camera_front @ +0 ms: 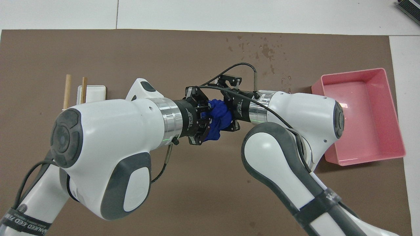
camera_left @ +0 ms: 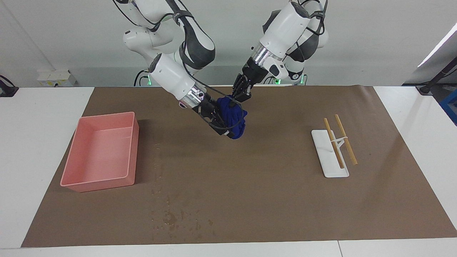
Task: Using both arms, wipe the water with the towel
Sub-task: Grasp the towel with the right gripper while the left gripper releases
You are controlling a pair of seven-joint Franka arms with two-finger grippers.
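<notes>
Now, left gripper: black two-finger claw, clamped on the top of the bunched deep-blue cloth towel, up in the air over the middle of the brown paper table cover.
Right gripper: black claw, jaws spread wide around the towel's other side, facing the left gripper with the cloth between them; whether its fingers press the cloth I cannot tell.
Towel: hangs in a crumpled ball between both grippers, clear of the cover.
Water: small droplets and dark damp blotches on the cover, well apart from both grippers, farther from the robots and toward the right arm's end.
Pink plastic rectangular bin: on the cover at the right arm's end, well apart from the right gripper.
White flat stand with two wooden rods: on the cover toward the left arm's end, well apart from the left gripper.
</notes>
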